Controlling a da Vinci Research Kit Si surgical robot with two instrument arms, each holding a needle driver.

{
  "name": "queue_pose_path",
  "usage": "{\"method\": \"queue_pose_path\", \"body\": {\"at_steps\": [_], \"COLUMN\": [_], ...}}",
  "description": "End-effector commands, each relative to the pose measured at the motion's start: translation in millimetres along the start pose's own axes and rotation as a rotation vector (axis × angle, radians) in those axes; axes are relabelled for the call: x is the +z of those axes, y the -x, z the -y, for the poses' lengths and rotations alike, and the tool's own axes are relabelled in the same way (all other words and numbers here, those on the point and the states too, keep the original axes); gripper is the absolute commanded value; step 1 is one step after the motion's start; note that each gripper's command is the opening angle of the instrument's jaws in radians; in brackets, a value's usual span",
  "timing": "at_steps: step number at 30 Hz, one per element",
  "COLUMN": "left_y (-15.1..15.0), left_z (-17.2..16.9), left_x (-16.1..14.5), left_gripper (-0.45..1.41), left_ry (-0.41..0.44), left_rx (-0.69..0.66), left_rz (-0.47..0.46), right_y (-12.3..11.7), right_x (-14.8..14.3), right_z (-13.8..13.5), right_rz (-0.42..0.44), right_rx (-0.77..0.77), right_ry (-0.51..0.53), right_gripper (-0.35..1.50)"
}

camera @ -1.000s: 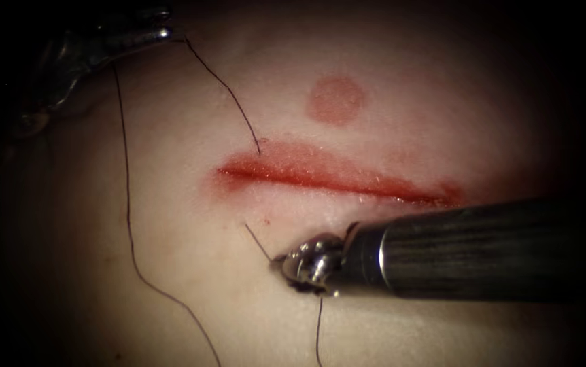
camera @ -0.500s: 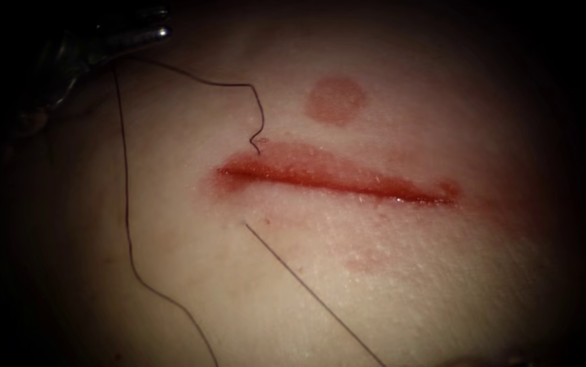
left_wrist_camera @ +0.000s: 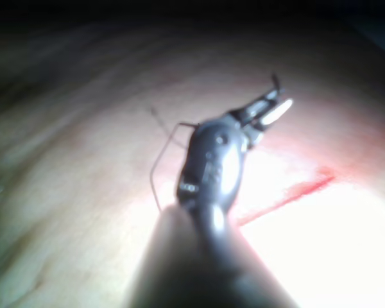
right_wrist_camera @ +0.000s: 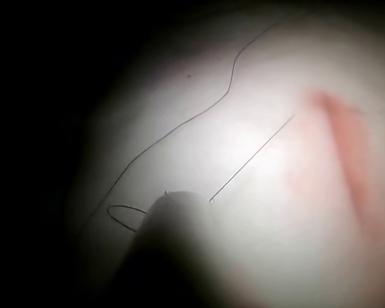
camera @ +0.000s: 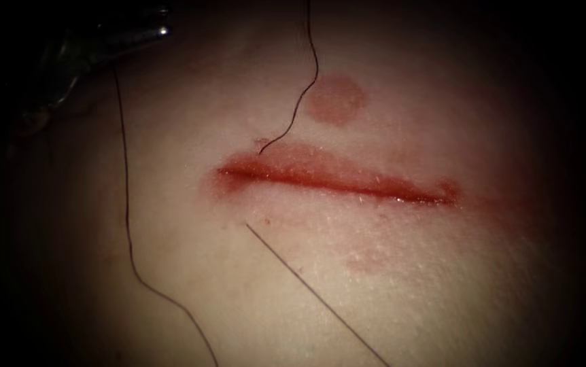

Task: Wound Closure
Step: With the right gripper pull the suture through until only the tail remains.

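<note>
The cut [camera: 334, 180] runs as a long narrow slit across the middle of the endoscope view, its lips wet and glossy with red fluid [camera: 286, 163]. The tissue [camera: 442, 285] around it is pale, soft and finely grained. The thread [camera: 300, 102] is thin and dark and crosses the cut near its left end. One strand comes out of the skin just above the cut and climbs in a loose curve to the top edge. Another comes out just below the cut and runs straight and tight toward the bottom edge. A third, slack strand wanders down the left side, well apart from the cut. I cannot tell where the needle is.

A round pink mark [camera: 336, 100] sits above the cut, just beside the rising strand.

My left tool [camera: 140, 34] rests at the upper left, a dull metal glint in shadow, well apart from the cut. In the left wrist view its jaws stand a little apart, one dark and one shining, with nothing clamped that I can see, and a thin loop of thread arcs beside its wrist.

In the right wrist view the right tool [right_wrist_camera: 179, 221] is a blurred rounded shape. The tight strand runs up to it, but I cannot tell what it holds.
</note>
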Motion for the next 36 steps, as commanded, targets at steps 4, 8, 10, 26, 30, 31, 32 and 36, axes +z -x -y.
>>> {"method": "queue_pose_path", "body": {"at_steps": [4,8,10,26,30,31,32,36], "left_y": [0.7,0.6,0.6,0.6,0.6,0.6,0.6,0.6], "left_z": [0.1,0.1,0.1,0.1,0.1,0.1,0.1,0.1], "left_x": [0.5,0.6,0.5,0.6,0.5,0.5,0.5,0.5], "left_gripper": [-0.35,-0.35,-0.35,-0.35,-0.35,-0.35,-0.35,-0.35], "left_ry": [-0.001,-0.001,-0.001,-0.001,-0.001,-0.001,-0.001,-0.001], "left_rx": [0.001,0.001,0.001,0.000,0.000,0.000,0.000,0.000], "left_rz": [0.000,0.000,0.000,0.000,0.000,0.000,-0.001,-0.001], "right_y": [1.7,2.2,2.5,5.4,5.7,5.9,6.1,7.1], "right_x": [-1.0,-1.5,-1.6,-3.3,-3.3,-3.4,-3.4,-3.9], "right_z": [1.3,1.7,1.9,2.2,2.3,2.4,2.5,2.7], "right_rz": [0.004,0.005,0.009,0.036,0.042,0.047,0.051,0.058], "right_rx": [-0.003,-0.006,-0.009,0.003,-0.001,-0.002,0.001,0.006], "right_ry": [-0.009,-0.010,-0.012,-0.015,-0.018,-0.020,-0.022,-0.030], "right_gripper": [-0.35,-0.35,-0.35,-0.35,-0.35,-0.35,-0.35,-0.35]}}
